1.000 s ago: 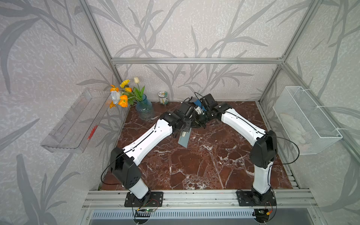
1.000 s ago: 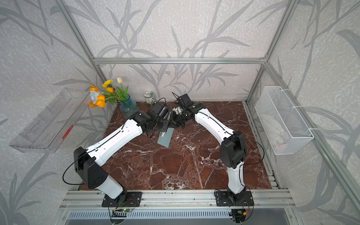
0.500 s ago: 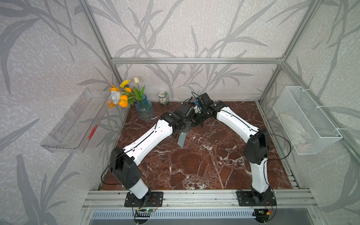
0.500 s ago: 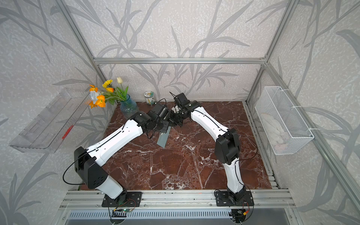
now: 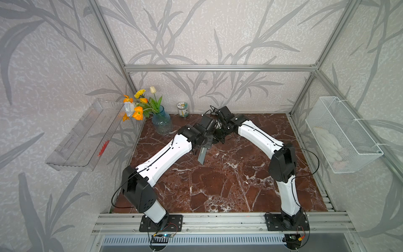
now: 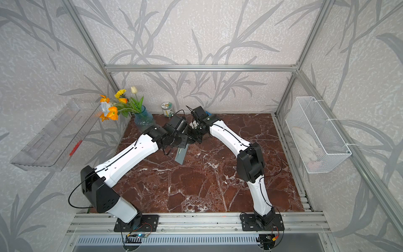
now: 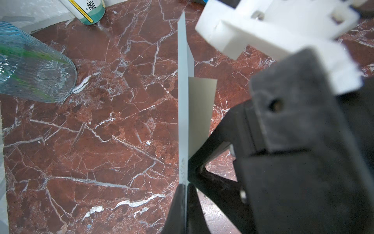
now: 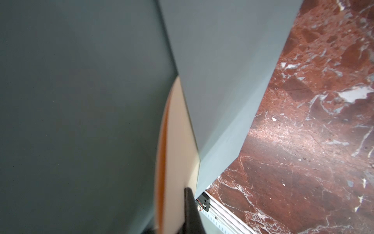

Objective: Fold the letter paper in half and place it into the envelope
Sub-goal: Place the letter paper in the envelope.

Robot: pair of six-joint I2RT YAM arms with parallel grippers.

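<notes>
- Left gripper [image 7: 184, 202] is clamped on one end of the envelope [image 7: 182, 101]. In the left wrist view we see it edge-on, running straight out from the jaws.
- Gripping it by the end leaves the mouth side clear, which is what the other arm needs.
- Right gripper [image 8: 171, 222] is closed on the letter paper [image 8: 178, 141]. The beige sheet runs from its jaws into the gap between the envelope's body and its flap [image 8: 222, 91].
- The paper looks doubled along its edge there, so we judge the fold done, though we're not certain.
- In both top views the envelope [image 5: 202, 155] [image 6: 180, 156] hangs under the two wrists, over the far middle of the marble table [image 5: 218, 185]. We can't tell whether its lower corner touches the top.
- Holding both sheets in the air lets us line them up freely, with no table friction.
- Our read is that this is the insertion step, late in the task. How deep the paper sits is hidden.
- The next move is to open the right gripper and let go of the paper, with the envelope end held rigid.
- Risks as we see them: the thin sheet buckles or snags on the flap, or the envelope, held at one end only, swings away.
</notes>
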